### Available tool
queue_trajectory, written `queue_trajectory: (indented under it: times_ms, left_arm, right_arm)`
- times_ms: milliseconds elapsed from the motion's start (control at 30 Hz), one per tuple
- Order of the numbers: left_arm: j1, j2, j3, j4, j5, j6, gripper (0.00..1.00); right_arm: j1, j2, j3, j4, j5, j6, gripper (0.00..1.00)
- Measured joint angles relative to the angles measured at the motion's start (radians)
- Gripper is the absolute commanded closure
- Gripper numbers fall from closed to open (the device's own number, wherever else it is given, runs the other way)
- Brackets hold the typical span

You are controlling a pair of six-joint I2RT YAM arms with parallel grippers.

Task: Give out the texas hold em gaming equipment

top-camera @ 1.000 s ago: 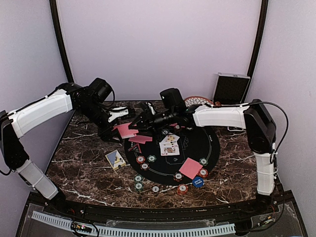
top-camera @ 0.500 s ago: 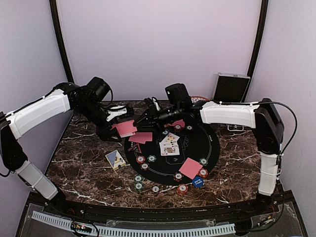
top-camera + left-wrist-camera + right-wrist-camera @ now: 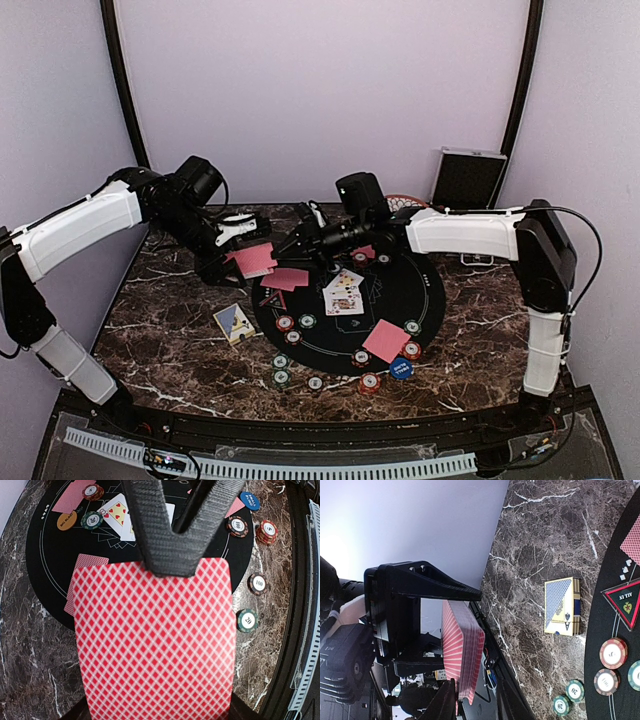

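Left fingers [image 3: 150, 520] are clamped on a deck [image 3: 155, 640] of red diamond-backed cards, held above the desk [image 3: 170, 340] near the far-left edge of the black mat [image 3: 420, 290]. The deck's near edge is cut off in the left wrist view. Right fingers [image 3: 442, 707], mostly cropped, are parted either side of the deck's edge; contact cannot be made out. Chips [image 3: 258, 583] and face-up cards [image 3: 343, 292] lie on and around the mat.

Cards [image 3: 155, 645] red-white lattice — mat [image 3: 425, 290] black (table [image 3: 170, 335] brown marble).
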Motion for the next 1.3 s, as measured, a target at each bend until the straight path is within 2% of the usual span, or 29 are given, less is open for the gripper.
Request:
queue_trajectory:
  times_ms: [233,800,1033,1300]
  left_arm:
    - [0.000,0.000,0.000,0.000,-0.004,0.000,1.00]
    - [0.000,0.000,-0.006,0.001,-0.014,0.000,1.00]
    - [0.000,0.000,-0.006,0.001,-0.015,0.000,1.00]
    - [0.000,0.000,-0.006,0.008,-0.014,0.000,1.00]
  right_arm:
    - [0.000,-0.001,0.000,0.003,-0.007,0.004,0.82]
    - [0.023,-0.002,-0.018,0.094,-0.037,0.067,0.84]
    - [0.026,-0.002,-0.020,0.112,-0.045,0.082,0.99]
    - [0.014,-0.005,-0.032,0.108,-0.047,0.077,1.00]
